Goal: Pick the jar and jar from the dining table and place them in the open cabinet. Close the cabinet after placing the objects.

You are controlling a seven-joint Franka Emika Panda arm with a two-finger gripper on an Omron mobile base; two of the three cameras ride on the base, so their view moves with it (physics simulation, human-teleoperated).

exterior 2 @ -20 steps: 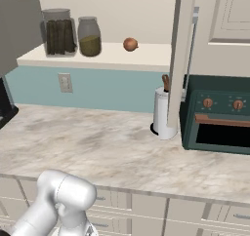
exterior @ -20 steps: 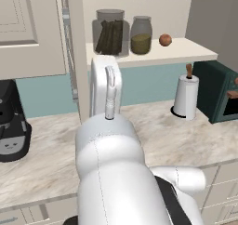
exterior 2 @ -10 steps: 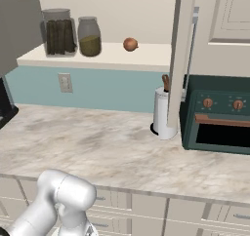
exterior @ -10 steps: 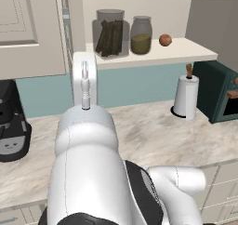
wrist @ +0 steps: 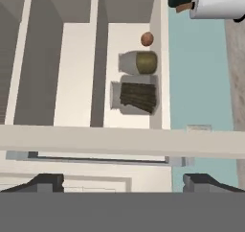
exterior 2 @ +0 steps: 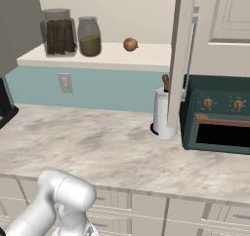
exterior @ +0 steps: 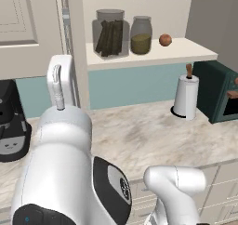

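Both jars are found on the cream shelf (exterior: 153,56) of the open cabinet — the wide jar (exterior: 109,33) with dark sticks at the left, the small jar (exterior: 141,35) with olive contents just beside it at the right. An orange-brown ball (exterior: 165,40) is seen further right on the same shelf. The gripper (wrist: 122,180) is seen in the hand view with its tips spread wide and nothing between them — faced toward the left door's (exterior: 32,29) edge and its silver handle (wrist: 95,158).
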